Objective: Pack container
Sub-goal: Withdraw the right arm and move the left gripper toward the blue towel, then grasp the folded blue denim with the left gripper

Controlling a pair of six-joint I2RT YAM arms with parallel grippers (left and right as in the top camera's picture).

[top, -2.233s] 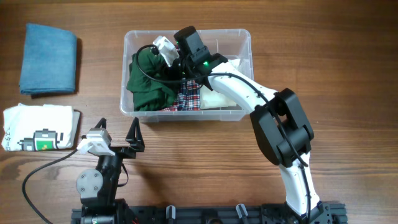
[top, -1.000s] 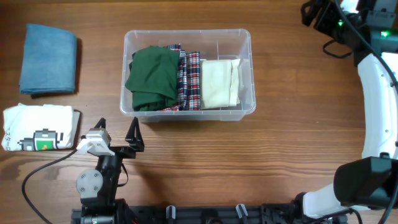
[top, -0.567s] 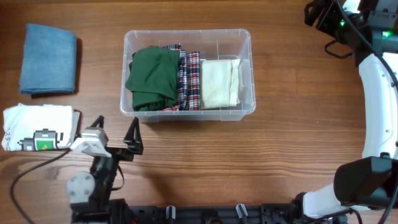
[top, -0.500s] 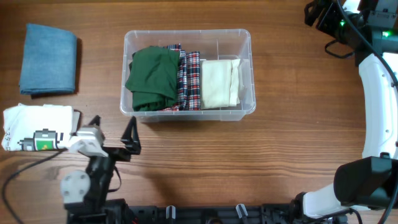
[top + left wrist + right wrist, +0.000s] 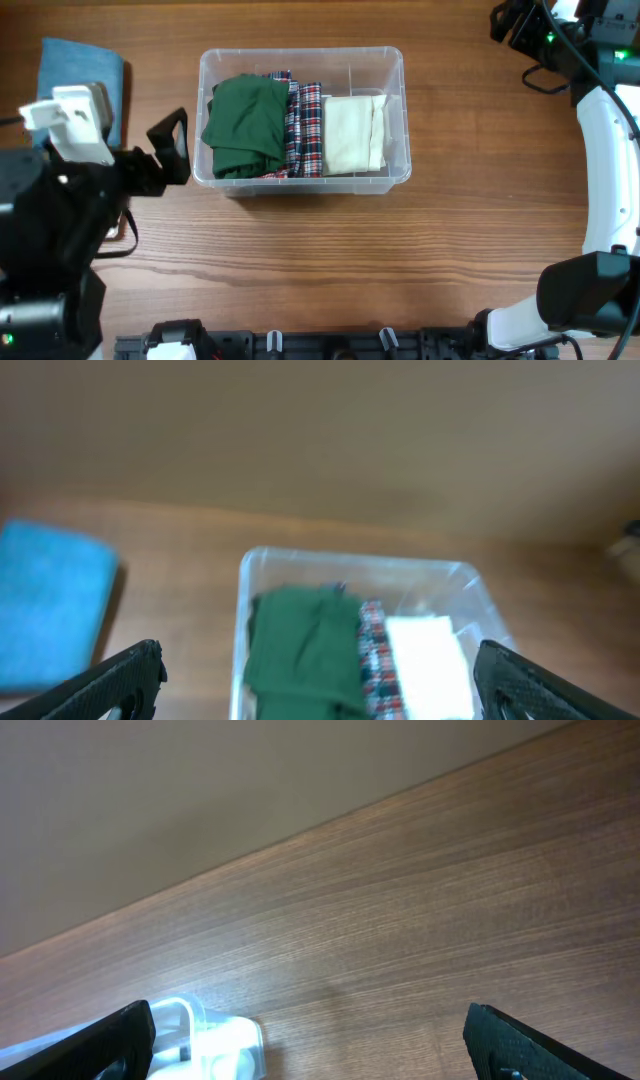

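The container (image 5: 397, 112), a clear tub, stands mid-table with a green cloth (image 5: 243, 125), a plaid cloth (image 5: 305, 130) and a cream cloth (image 5: 352, 133) side by side inside. My left gripper (image 5: 125, 135) is raised high just left of it, open and empty. In the left wrist view the container (image 5: 462, 582) lies ahead and below, between the wide-apart fingertips (image 5: 120, 680). My right gripper (image 5: 510, 22) is open at the far right corner, and its wrist view shows only a corner of the container (image 5: 215, 1040) over bare wood.
A folded blue cloth (image 5: 85, 60) lies at the far left, partly covered by my raised left arm; it also shows as a blue cloth (image 5: 45, 600) in the left wrist view. The right arm's white link (image 5: 610, 150) runs down the right edge.
My left arm has lifted from the near table edge and swung up and leftward, now covering the white printed cloth. The right arm has moved up and out of the container to the far right corner, and its gripper has opened.
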